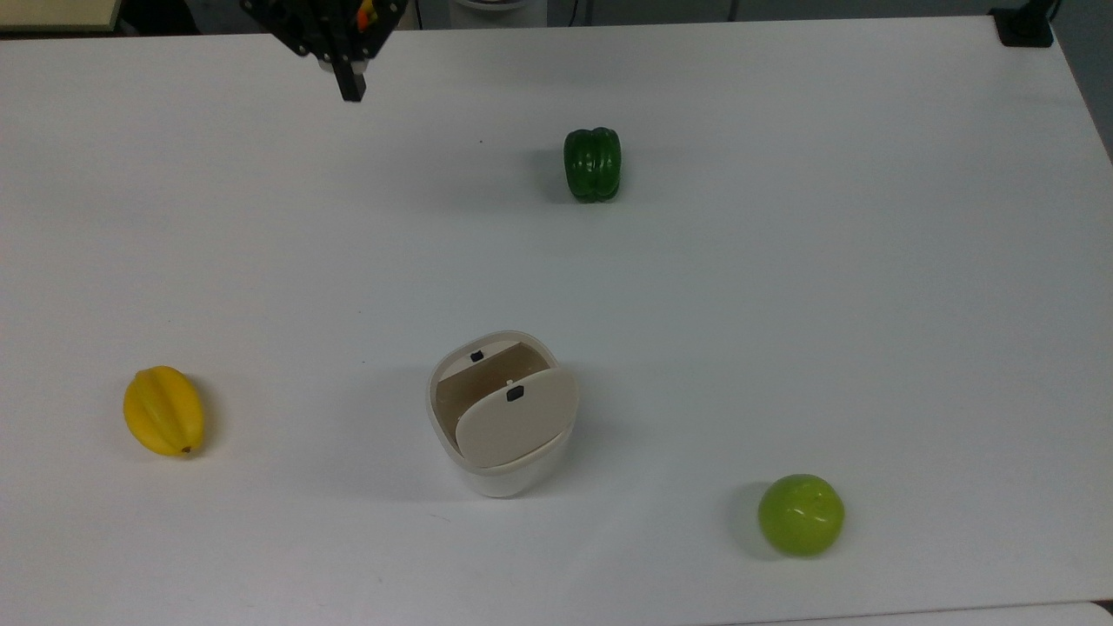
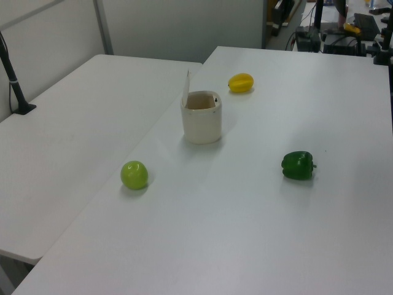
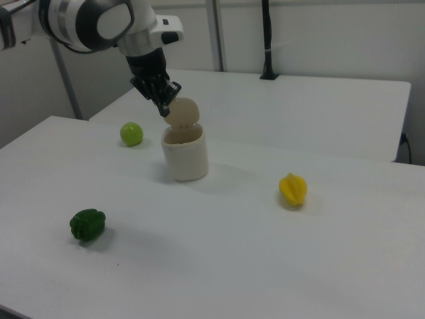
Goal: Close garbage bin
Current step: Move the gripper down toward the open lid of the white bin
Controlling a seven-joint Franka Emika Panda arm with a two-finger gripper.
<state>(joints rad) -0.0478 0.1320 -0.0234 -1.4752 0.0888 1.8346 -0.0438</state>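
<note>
still-open cream garbage bin (image 1: 500,435), lid (image 1: 515,417) upright

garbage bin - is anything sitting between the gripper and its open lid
Nothing visible does. In the top view the gripper hangs near the far edge, with bare table between it and the garbage bin. The green pepper, yellow fruit and green apple lie off to the sides.

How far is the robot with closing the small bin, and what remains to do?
Nothing is done yet: the small cream-white plastic bin has its beige flat lid standing open, upright at one side in the left view. In hand: the robot's black hand is near the top view's upper edge, far from the bin, holding nothing. Left: reach the lid and push it down until it lies flat.
</note>
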